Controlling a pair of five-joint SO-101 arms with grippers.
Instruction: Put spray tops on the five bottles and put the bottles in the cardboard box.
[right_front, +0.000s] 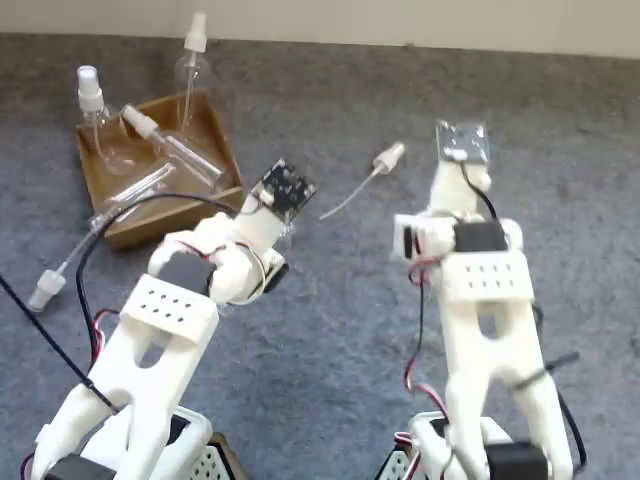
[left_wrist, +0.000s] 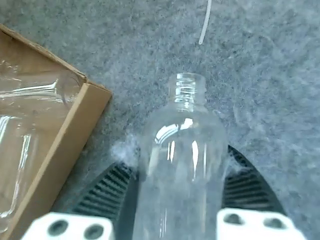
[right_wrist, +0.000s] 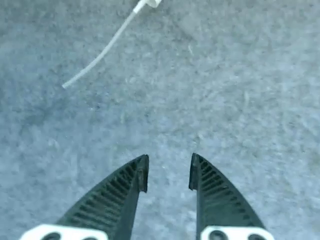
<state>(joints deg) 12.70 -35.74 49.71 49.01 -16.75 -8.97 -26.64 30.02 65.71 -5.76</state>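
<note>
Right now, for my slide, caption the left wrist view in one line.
Left gripper holds an uncapped clear bottle beside the cardboard box, a spray tube lying just beyond.

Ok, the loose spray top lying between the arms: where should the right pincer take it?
Probably by the white head of the spray top, coming from above and closing across it. It lies flat on the carpet, and its thin dip tube looks too slender and bendy to hold steady. The right pincer is open.

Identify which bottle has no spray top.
The bottle clamped in the left pincer: its threaded neck is bare, while the others at the cardboard box wear tops.
</note>
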